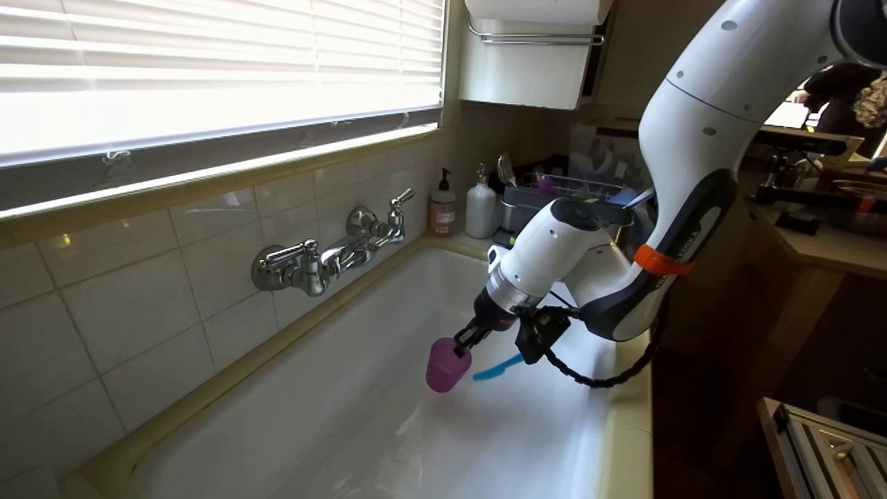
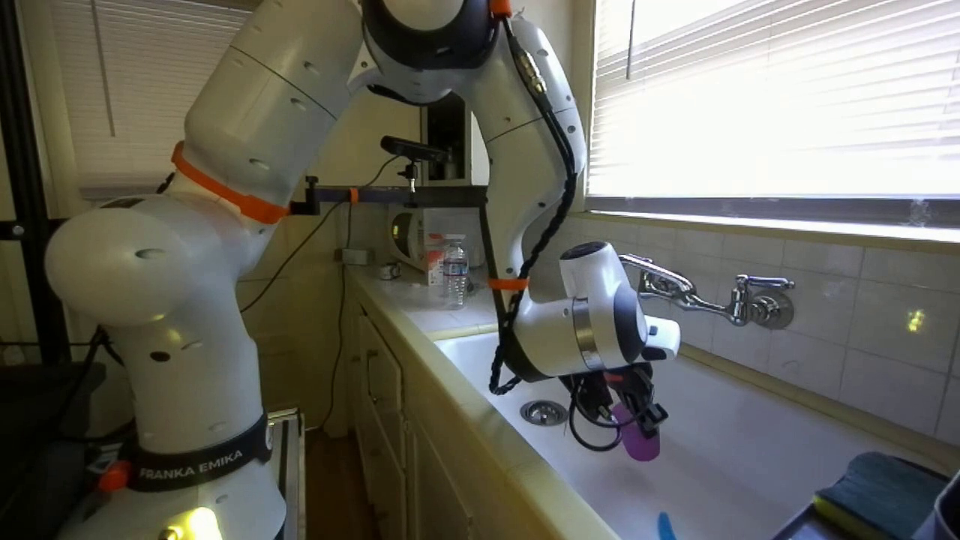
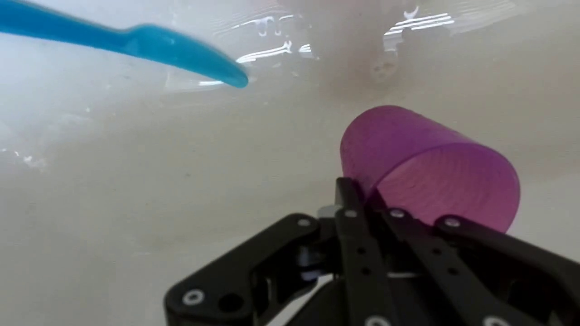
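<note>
A purple cup is tilted inside the white sink, held at its rim. The gripper is almost fully closed, with one finger inside the cup and one outside, pinching the thin side between them. Whether the base of the cup touches the sink, I cannot tell. In an exterior view, a blue knife lies to its right, a metal faucet is on the left, and a white pump bottle stands at the far end.

Arm arched, wrist bent low, gripper angled down — fingers seemingly pinched close
</note>
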